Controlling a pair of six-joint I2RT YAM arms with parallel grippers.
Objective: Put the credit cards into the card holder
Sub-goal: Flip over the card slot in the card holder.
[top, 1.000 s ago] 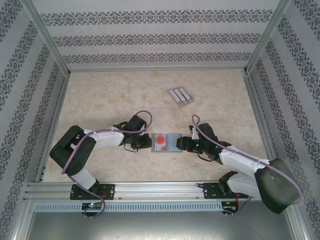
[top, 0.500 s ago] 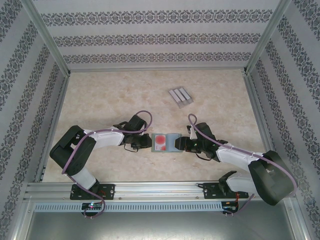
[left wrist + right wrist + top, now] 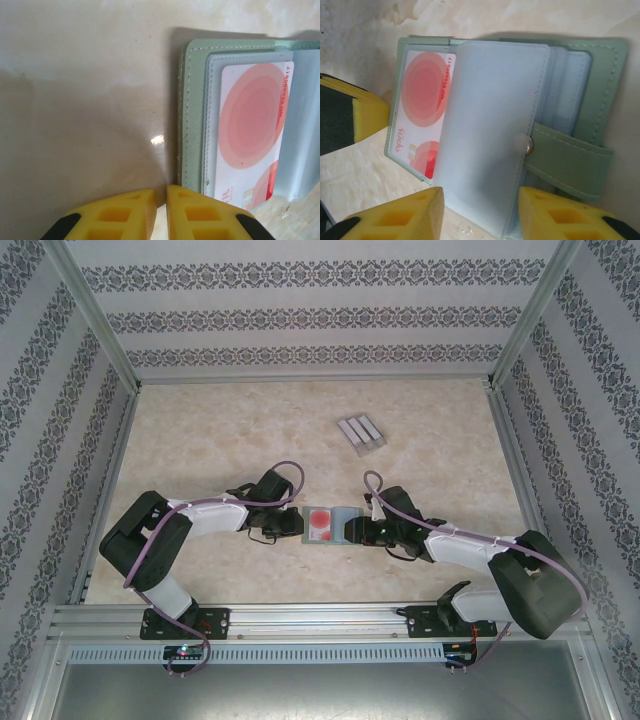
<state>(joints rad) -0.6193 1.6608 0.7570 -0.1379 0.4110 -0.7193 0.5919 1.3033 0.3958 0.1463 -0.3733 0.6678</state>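
Note:
The grey-green card holder (image 3: 346,520) lies open on the table between my two grippers. A white credit card with red-pink circles (image 3: 250,130) sits in its left pocket, also plain in the right wrist view as the same card (image 3: 422,95). A translucent sleeve (image 3: 490,125) stands part-turned over the middle, and the snap tab (image 3: 565,160) lies across the card holder's right half. My left gripper (image 3: 160,192) is slightly open at the card holder's left edge (image 3: 192,115), one finger over its corner. My right gripper (image 3: 480,192) is open, its fingers either side of the sleeve's near edge.
A pale grey ribbed slotted stand (image 3: 361,433) lies further back on the marbled table (image 3: 220,430). Patterned walls and aluminium frame rails (image 3: 300,620) close in the workspace on all sides.
My right gripper has slid left over the card holder, covering more of its right half. The left arm has stayed put.

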